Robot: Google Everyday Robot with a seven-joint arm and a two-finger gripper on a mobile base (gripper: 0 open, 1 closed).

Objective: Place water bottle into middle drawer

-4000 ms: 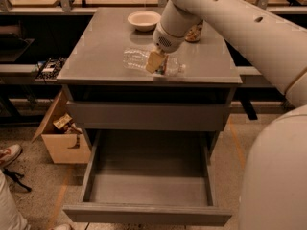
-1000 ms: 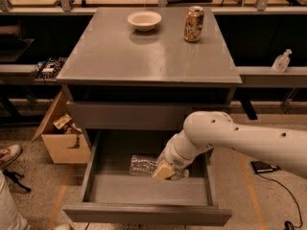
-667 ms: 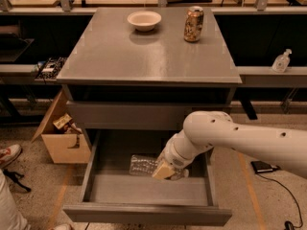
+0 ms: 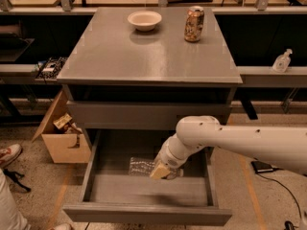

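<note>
One claw (in drawer) below tabletop

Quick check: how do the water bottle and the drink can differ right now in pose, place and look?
The water bottle lies on its side inside the open middle drawer; the drink can stands upright on the tabletop. The bottle is clear, crinkled plastic; the can is gold-brown and opaque. The gripper is at the bottle's middle, down in the drawer; the can stands free of the arm. Both are drink containers.
</note>
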